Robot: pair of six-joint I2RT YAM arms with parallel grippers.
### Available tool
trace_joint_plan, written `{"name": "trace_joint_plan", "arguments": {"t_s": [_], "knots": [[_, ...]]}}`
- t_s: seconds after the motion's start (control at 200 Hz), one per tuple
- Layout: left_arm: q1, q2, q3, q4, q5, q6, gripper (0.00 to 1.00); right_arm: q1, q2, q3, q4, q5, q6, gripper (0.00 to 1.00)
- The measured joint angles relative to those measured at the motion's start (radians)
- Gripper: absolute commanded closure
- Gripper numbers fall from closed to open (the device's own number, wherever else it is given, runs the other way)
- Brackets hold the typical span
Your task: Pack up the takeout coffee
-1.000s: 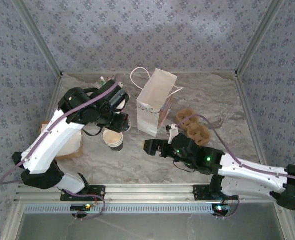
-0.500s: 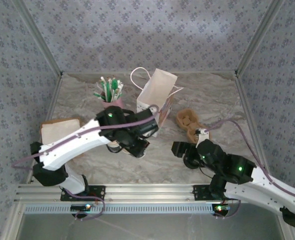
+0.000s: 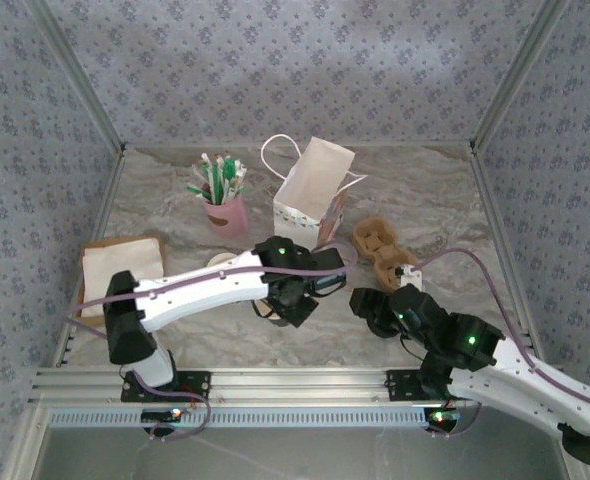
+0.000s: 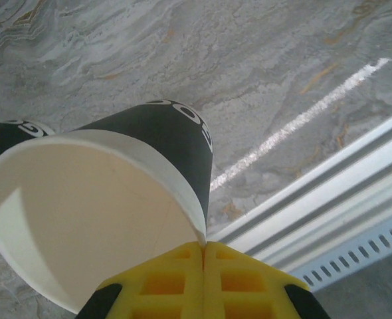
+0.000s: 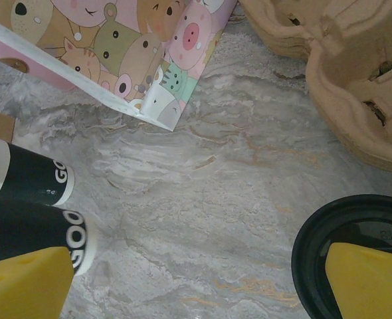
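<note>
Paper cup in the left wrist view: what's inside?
Inside the paper cup only bare cream wall shows, no liquid. The left gripper's jaws, pinching the rim, cover its near edge.

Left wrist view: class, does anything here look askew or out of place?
Yes: the lidless cup looks tipped, its empty mouth toward the camera, its rim pinched in the shut left gripper.

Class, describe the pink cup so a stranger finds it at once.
Start at the white paper bag near the far edge of the table. Left of it stands the pink cup, the one container bristling with green and white sticks.
</note>
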Motion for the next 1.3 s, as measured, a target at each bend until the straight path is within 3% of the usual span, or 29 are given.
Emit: {"name": "trace_joint_plan", "arguments": {"t_s": [0.225,0.525,0.76,0.919,1.089,1.299], "knots": [[0.000,0.080,0.000,0.049,-0.019,0.001,1.00,-0.021,0.001,0.000,0.000,-0.016,0.000,0.00],[0.000,0.095,-0.002,0.075,-0.037,0.006,0.66,-0.042,0.017,0.000,0.000,-0.045,-0.001,0.00],[0.001,0.076,-0.003,0.074,-0.037,0.001,0.53,-0.047,0.029,0.006,-0.001,-0.065,-0.005,0.00],[0.024,-0.069,-0.031,0.071,-0.042,-0.025,0.42,-0.047,0.029,0.022,-0.007,-0.072,-0.013,0.00],[0.150,-0.329,-0.136,0.072,-0.042,-0.061,0.34,-0.047,0.056,0.067,-0.023,-0.087,-0.050,0.00],[0.404,-0.526,-0.274,0.070,-0.004,-0.063,0.36,-0.037,0.187,0.172,-0.043,-0.105,-0.124,0.00]]}}
